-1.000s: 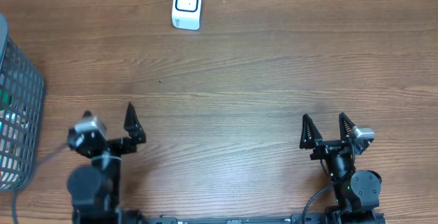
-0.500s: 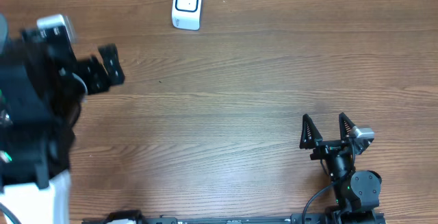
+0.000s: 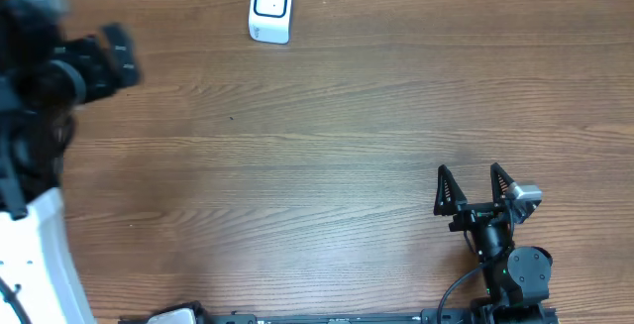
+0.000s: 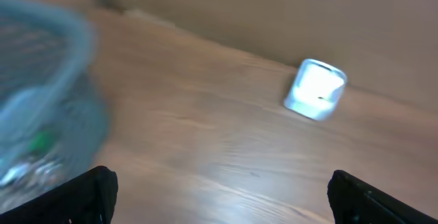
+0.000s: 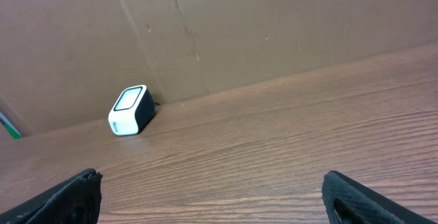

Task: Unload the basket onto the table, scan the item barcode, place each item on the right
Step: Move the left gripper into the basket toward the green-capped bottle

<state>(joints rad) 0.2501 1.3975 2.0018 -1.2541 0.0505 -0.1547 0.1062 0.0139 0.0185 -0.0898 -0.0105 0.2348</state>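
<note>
The white barcode scanner [image 3: 270, 8] stands at the table's far edge, and shows too in the left wrist view [image 4: 315, 89] and the right wrist view [image 5: 131, 110]. My left gripper [image 3: 111, 58] is raised high over the far left of the table, blurred; its jaws [image 4: 219, 183] are open with nothing between them. My right gripper [image 3: 470, 173] rests low at the front right, open and empty [image 5: 211, 179]. The item is not clearly seen: only blurred contents, one of them green [image 4: 41, 142], lie in the basket.
A grey mesh basket [image 4: 76, 73] stands at the table's left, below and left of my left gripper; in the overhead view the left arm [image 3: 30, 165] covers it. A brown cardboard wall [image 5: 239, 25] runs behind the scanner.
The left arm has swung up from the front left and moved far left toward the basket, still open. The right arm has not moved.
</note>
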